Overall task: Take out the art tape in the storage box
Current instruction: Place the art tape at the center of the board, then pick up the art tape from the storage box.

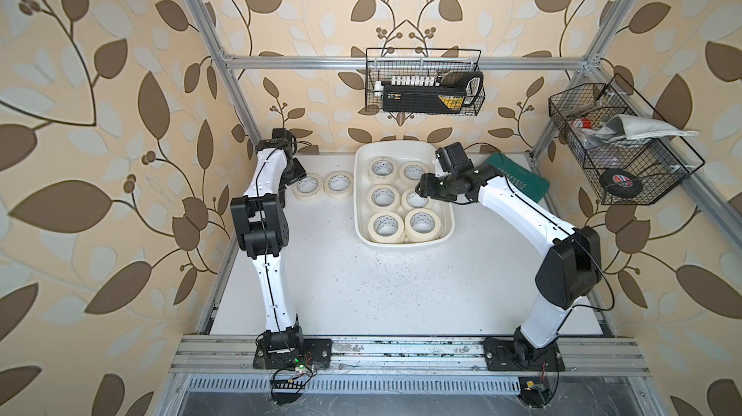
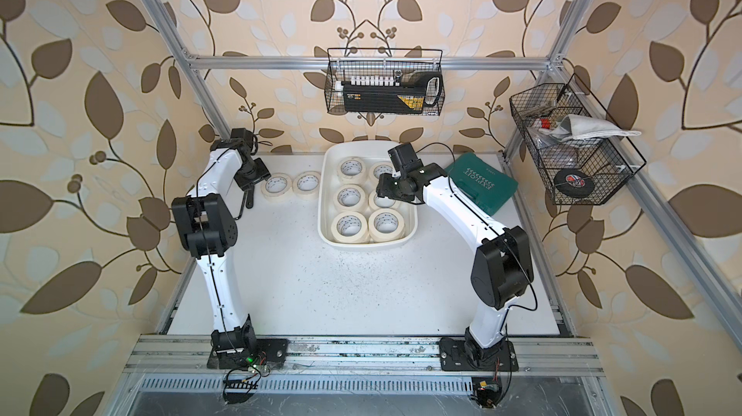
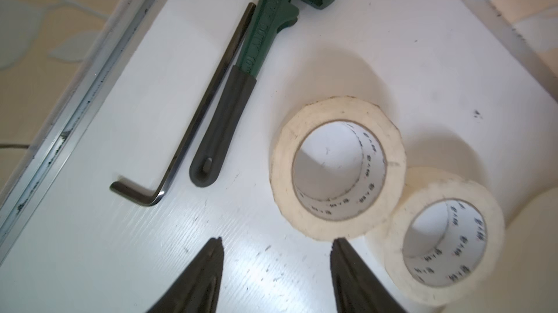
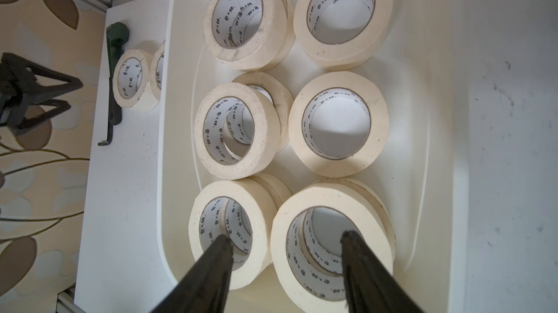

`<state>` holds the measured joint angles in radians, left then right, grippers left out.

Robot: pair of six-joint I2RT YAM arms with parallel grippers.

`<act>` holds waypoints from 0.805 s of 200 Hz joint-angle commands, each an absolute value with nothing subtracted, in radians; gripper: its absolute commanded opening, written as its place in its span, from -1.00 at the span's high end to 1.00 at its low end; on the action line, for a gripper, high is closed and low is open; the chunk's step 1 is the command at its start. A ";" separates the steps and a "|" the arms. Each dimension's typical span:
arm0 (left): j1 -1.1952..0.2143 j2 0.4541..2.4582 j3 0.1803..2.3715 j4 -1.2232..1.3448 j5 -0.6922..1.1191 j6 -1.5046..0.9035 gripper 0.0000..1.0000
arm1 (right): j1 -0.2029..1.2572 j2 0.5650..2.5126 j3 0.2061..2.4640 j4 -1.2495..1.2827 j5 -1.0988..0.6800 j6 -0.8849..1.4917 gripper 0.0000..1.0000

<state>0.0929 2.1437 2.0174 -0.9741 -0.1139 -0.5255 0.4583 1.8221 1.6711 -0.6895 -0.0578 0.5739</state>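
Cream art tape (image 4: 338, 168) rolls look like matt paper, slightly grubby at the edges, round white printed card cores. The storage box (image 4: 416, 100) is smooth white plastic with a soft sheen. The worktop (image 3: 332, 39) is matt white, finely ribbed, flecked with dark scuffs. A wrench (image 3: 265, 24) is green painted metal with a dull rubbery grip; a hex key (image 3: 209, 94) is glossy dark metal. My jaws are matt black.

You're looking at a staged workshop booth: aluminium frame (image 1: 321, 61), leaf wallpaper (image 1: 100, 113) on all sides, white table (image 1: 361, 281). Tool clutter says workshop: two baskets (image 1: 423, 81) (image 1: 618, 145) hung on the frame, tool case (image 2: 482, 183), wrench (image 3: 271, 24) and hex key (image 3: 213, 85) on the table.
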 commanded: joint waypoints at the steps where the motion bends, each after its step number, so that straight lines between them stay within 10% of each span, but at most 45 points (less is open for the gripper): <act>1: 0.101 1.989 1.912 -0.953 -0.088 -0.515 -0.25 | 0.463 1.922 1.776 -0.706 -0.026 0.581 -0.18; 161: -0.098 1.425 1.466 -0.953 -0.104 -0.515 -0.69 | 0.484 2.436 2.330 -0.743 -0.011 0.682 -0.13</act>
